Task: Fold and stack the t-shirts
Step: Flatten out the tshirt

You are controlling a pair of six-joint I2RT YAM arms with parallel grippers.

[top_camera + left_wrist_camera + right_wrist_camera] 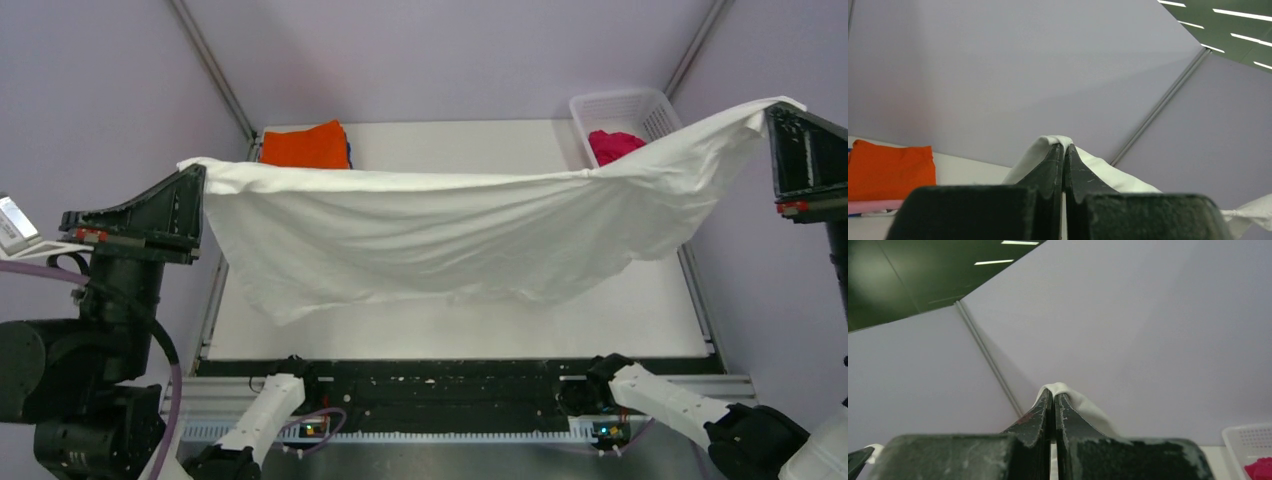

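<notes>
- My left fingers are out at 9 o'clock, up above the worktop.
- They are pressed tight together, with one corner of the white shirt pinched between them.
- In my left wrist camera, a little bump of white shirt pokes over the tips of my left fingers.
- My right fingers are far over at 2 o'clock, also up in the air.
- They are pressed together too, pinching the other end of the same shirt.
- My right wrist camera shows white cloth folded over the tips of my right fingers.
- The white shirt hangs between my two hands like washing on a line.
- Its top edge runs almost straight from one hand to the other, and it dips a little in the middle.
- The rest of it hangs down loose with soft wrinkles, in front of the middle of the worktop.
- I cannot tell if its bottom edge touches the worktop.
- It looks plain white from this side.
- A folded orange shirt lies at 11 o'clock, in the far left corner of the worktop.
- My left wrist camera shows the orange shirt lying on top of a pink shirt.
- A white basket with little holes sits at 1 o'clock, in the far right corner.
- A magenta shirt lies bunched up inside it.
- The held shirt passes in front of the basket and hides part of it.
</notes>
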